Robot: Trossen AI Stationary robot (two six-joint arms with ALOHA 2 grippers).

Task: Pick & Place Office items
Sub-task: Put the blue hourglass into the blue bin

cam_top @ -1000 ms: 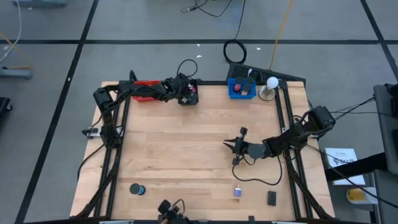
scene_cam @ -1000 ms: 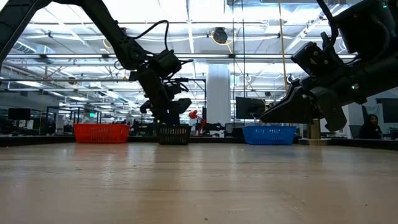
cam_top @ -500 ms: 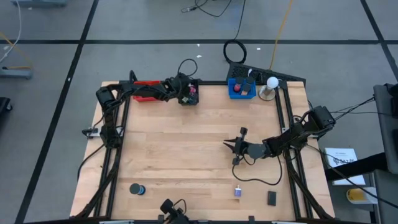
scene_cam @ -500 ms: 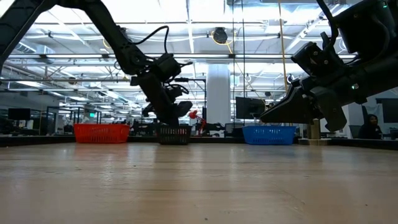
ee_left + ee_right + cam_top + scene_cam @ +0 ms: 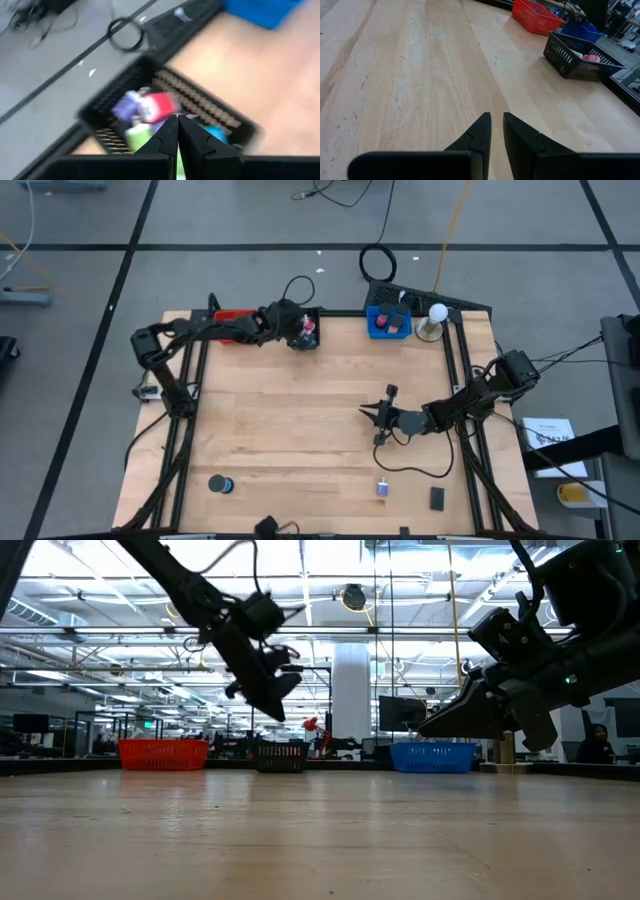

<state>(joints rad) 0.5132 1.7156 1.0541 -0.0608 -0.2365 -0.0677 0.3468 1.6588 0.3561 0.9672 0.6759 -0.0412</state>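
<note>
- Pale wooden table (image 5: 300,420) carries three baskets along its far edge: red basket (image 5: 232,326), black basket (image 5: 306,332), blue basket (image 5: 388,322).
- Left gripper (image 5: 290,330) hangs above the black basket, fingers clenched on nothing visible; sorted office items (image 5: 150,107) lie beneath it.
- Right gripper (image 5: 372,414) waits over mid-table, fingers nearly together, empty.
- Unsorted pieces sit near the front edge: a blue-and-black disc (image 5: 219,484), a purple block (image 5: 382,488), a black block (image 5: 437,498), probably next.
</note>
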